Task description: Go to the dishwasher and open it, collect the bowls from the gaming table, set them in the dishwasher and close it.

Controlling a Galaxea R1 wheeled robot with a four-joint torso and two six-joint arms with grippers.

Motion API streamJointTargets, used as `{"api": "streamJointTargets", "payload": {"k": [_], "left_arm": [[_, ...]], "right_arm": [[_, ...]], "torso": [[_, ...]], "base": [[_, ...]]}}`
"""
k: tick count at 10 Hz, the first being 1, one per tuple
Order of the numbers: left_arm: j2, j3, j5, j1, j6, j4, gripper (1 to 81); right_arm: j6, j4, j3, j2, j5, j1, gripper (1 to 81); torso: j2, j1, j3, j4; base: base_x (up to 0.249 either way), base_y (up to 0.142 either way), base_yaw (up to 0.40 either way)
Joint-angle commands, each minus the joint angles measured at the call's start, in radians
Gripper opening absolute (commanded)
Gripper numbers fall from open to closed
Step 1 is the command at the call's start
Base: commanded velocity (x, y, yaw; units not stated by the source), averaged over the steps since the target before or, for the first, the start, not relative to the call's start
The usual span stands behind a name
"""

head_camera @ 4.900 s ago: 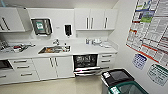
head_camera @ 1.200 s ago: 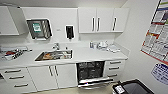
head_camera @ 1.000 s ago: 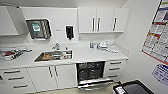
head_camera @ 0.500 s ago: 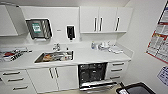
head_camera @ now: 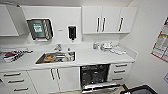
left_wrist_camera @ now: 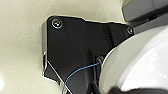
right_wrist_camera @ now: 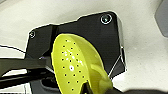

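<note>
The dishwasher (head_camera: 95, 75) stands open under the counter, right of the sink, showing a dark interior with racks; its steel door (head_camera: 100, 88) is folded down toward me. In the right wrist view a yellow-green bowl (right_wrist_camera: 75, 65) with small dark dots is tilted on edge above the pale floor, and my right gripper (right_wrist_camera: 95, 90) is shut on its rim. The left wrist view shows a pale, white-looking round bowl (left_wrist_camera: 140, 62), gripped by my left gripper (left_wrist_camera: 125, 90). The gaming table is out of view.
A white counter (head_camera: 100, 56) runs along the wall, with a steel sink (head_camera: 56, 57) holding dishes and white dishes (head_camera: 112, 47) at its right end. White drawers (head_camera: 121, 72) stand right of the dishwasher. A dark-rimmed object (head_camera: 140, 89) sits low at the right, near the wall.
The whole head picture has shifted: I have come closer to the counter and the dishwasher sits a little further right. Its door stays down.
</note>
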Motion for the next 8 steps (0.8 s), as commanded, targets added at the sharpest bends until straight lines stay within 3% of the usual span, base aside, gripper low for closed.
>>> {"api": "streamJointTargets", "payload": {"k": [1,8], "left_arm": [[-0.025,0.013,0.034,-0.030,0.001,0.016,1.0],[-0.024,0.013,0.022,-0.027,0.001,0.014,1.0]], "right_arm": [[-0.003,-0.016,-0.008,-0.025,-0.034,0.035,1.0],[-0.003,-0.017,-0.017,-0.023,-0.034,0.034,1.0]], "torso": [[0.000,0.000,0.000,0.000],[0.000,0.000,0.000,0.000]], "base": [[0.079,0.000,0.000],[0.089,0.000,0.000]]}}
